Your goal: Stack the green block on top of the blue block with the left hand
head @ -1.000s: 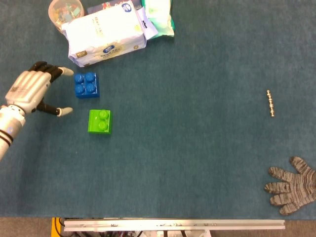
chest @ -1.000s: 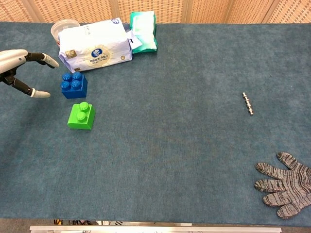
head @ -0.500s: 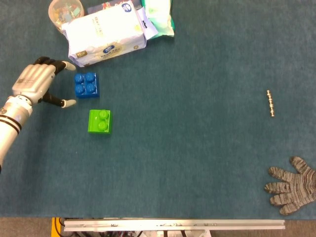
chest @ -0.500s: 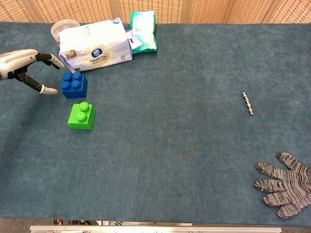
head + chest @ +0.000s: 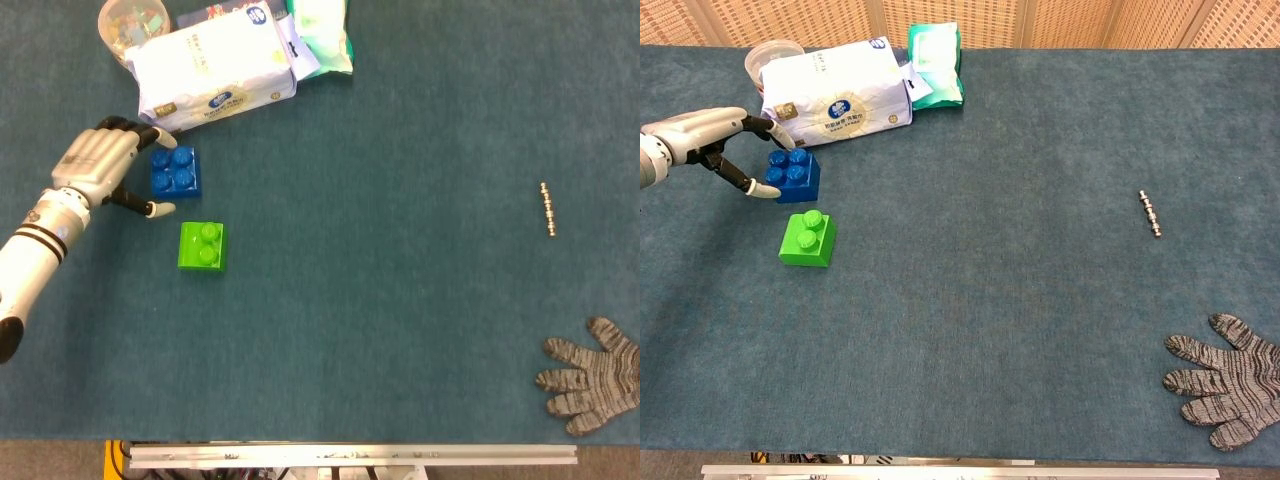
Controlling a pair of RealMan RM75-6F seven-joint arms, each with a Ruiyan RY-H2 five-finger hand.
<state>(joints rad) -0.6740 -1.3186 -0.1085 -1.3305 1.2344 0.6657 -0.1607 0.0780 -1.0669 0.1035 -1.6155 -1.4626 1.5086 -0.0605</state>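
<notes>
Leftmost, the left hand (image 5: 98,165) hovers open beside the blue block (image 5: 175,172), fingers (image 5: 768,128) and thumb spread around its left edge and holding nothing; whether they touch it I cannot tell. Just below lies the green block (image 5: 202,246) on the mat (image 5: 380,300), apart from both, with a white pack (image 5: 215,68) behind; far right sit a small metal rod (image 5: 547,209) and a grey glove (image 5: 592,375)
</notes>
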